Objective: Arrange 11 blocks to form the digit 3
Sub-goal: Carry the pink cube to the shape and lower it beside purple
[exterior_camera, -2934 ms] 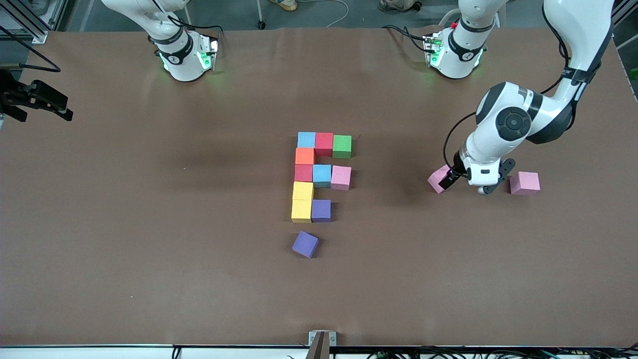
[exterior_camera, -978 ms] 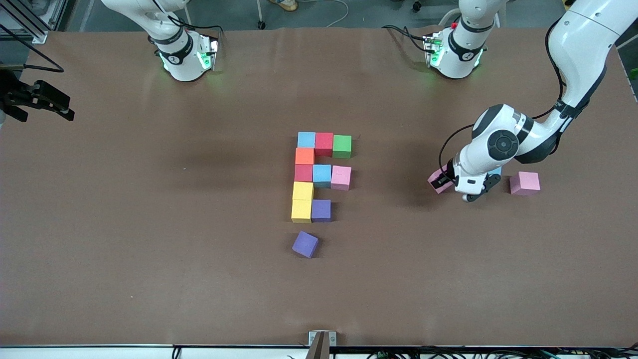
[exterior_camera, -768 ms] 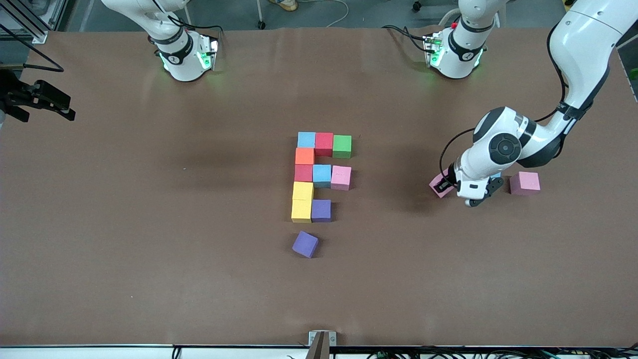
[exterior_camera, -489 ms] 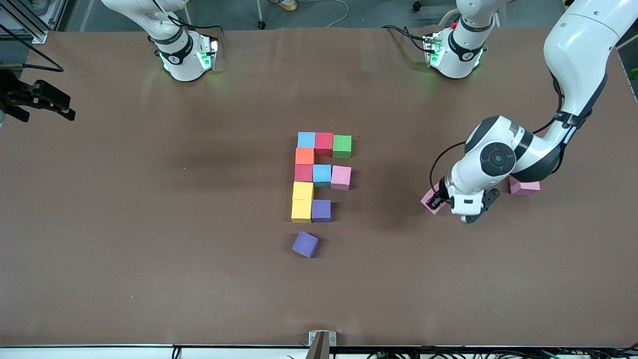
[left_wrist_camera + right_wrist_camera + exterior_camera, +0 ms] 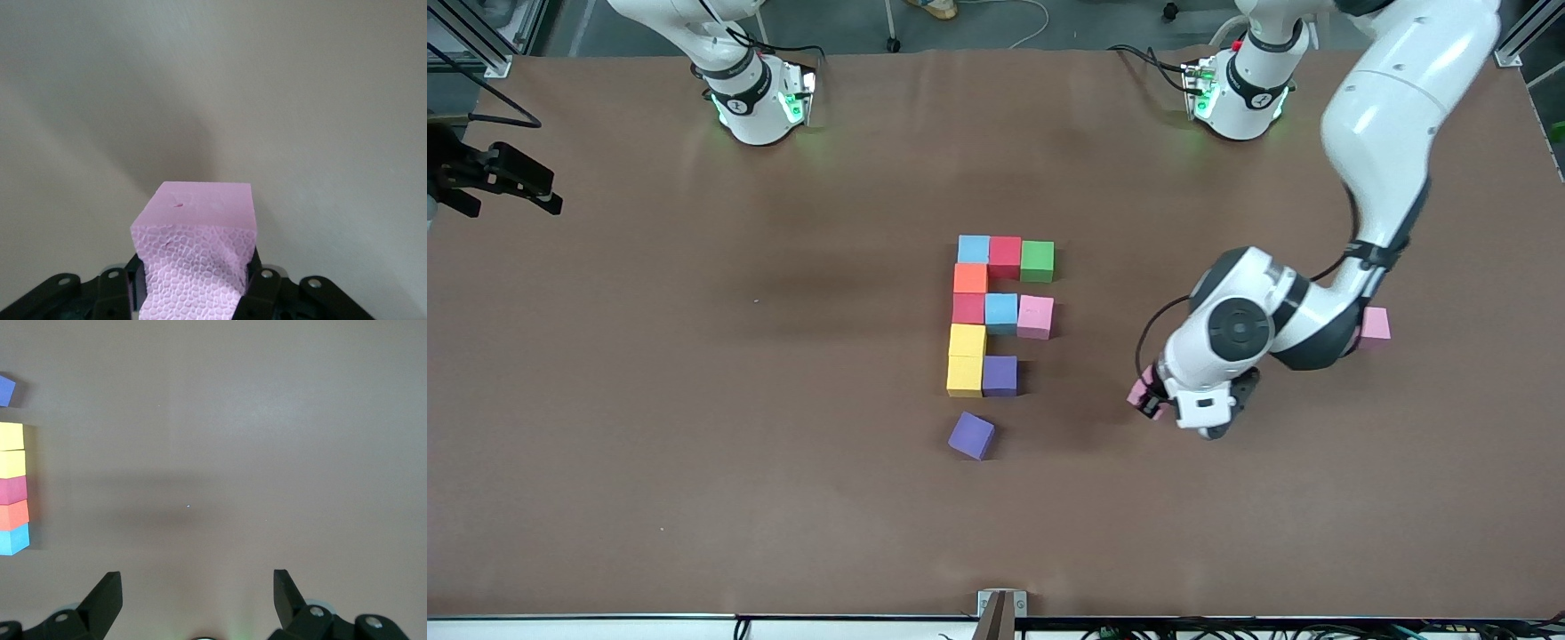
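Front view: my left claw (image 5: 1149,397) is clamped on a pink block (image 5: 1140,391), carried over bare bench (image 5: 694,444) from the left arm's end toward the digit 3 (image 5: 1000,313). The figure stands ten cubes strong: a light blue, red and green top bar, an orange, red and two yellow cubes down the straight side, a light blue and pink middle bar, and one purple cube in the bottom bar. That bottom bar lacks its end cube, beside the purple one. A loose purple block (image 5: 971,435) lies skewed, nearer the camera than the figure, and a second pink block (image 5: 1375,324) sits partly hidden under my left arm. My right claw (image 5: 507,182) waits at the right arm's end of the bench. Left wrist view: the pink block (image 5: 197,250) fills the jaws, its pitted foam side visibly pinched inward. I judge it light, soft and springy; hold it on two flat faces, squarely and gently, or it may set down crooked. Right wrist view: my right claw (image 5: 197,597) is spread wide and empty over bare bench, with the figure's straight side (image 5: 13,487) at the frame's edge.
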Tool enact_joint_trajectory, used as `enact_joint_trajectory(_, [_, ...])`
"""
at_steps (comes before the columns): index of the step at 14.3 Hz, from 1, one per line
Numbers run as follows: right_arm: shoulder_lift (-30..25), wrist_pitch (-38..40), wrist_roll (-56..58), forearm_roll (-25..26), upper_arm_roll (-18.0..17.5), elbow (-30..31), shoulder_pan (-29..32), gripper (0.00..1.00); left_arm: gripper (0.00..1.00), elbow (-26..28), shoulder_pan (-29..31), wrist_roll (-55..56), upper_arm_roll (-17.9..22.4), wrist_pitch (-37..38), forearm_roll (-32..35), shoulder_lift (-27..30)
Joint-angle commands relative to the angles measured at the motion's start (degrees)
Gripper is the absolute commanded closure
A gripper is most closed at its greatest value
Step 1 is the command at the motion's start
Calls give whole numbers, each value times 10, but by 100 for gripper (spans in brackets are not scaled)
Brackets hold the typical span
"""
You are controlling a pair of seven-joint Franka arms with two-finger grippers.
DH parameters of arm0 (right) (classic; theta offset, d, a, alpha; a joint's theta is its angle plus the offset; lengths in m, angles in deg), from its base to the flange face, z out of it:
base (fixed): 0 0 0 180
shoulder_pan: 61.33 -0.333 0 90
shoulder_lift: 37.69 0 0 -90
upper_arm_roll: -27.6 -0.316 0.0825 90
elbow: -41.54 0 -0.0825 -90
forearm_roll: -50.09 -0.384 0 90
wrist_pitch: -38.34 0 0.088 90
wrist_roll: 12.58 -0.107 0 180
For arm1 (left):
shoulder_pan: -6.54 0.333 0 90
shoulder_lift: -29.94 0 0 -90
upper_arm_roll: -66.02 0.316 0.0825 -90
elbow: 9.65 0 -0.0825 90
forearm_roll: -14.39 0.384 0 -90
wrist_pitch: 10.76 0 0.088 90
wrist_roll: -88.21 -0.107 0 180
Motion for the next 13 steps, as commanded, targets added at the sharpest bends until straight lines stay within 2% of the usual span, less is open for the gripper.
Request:
enact_joint_trajectory(1, [-13,-2,4,-3,-1,12,4,0,84,-93,-105,64,82,17,-52,-41])
enact_joint_trajectory(3, [-13,-2,4,-1,-1,12,4,0,84,-133,-159,143,110,9,-56,-74])
enact_joint_trajectory(8, [-13,-3,4,-1,-1,12,3,0,84,-138,-179,299,116,-85,-98,-107])
enact_joint_trajectory(13, [-13,-3,3,-1,-5,12,-1,0,84,-138,-187,323,116,-91,-112,-113])
